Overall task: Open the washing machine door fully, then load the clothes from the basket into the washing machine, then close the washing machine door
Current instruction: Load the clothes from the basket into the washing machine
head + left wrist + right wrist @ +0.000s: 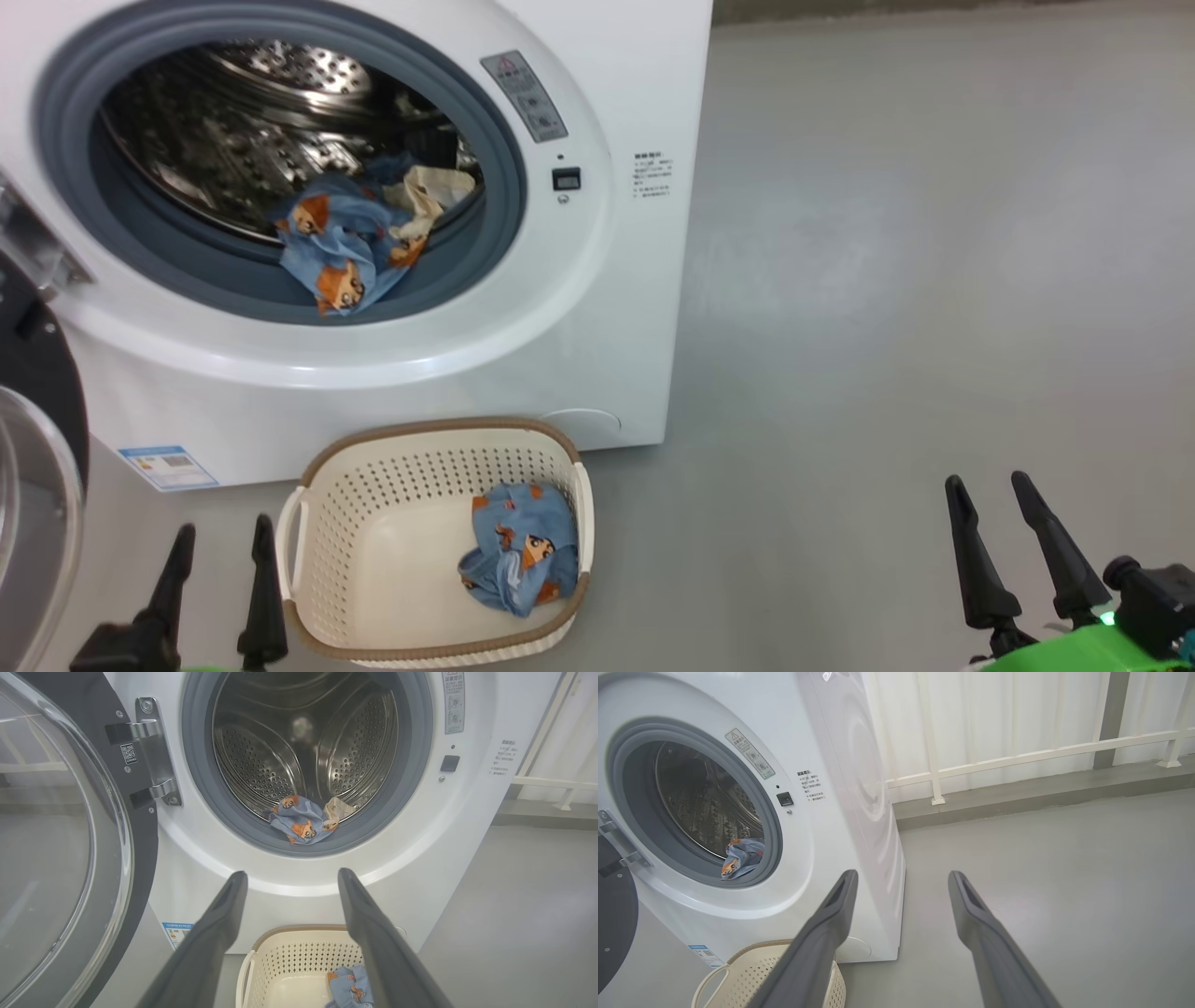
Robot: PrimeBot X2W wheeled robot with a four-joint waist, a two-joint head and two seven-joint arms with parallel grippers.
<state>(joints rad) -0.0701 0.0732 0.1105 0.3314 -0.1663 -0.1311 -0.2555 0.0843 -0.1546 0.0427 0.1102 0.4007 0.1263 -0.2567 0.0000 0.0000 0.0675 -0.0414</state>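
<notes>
Holding my left gripper (225,523) and right gripper (986,478) spread, empty; basket (420,429) stands on the floor (887,280) before the open washing machine (607,327).

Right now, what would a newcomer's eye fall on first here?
The big white front-loading washing machine shows its steel drum gaping open, a light-blue cartoon-print garment lying at its front lip. In front of it, a cream perforated plastic basket holds a second light-blue garment. The round black-rimmed glass door stands swung out on the left.
</notes>
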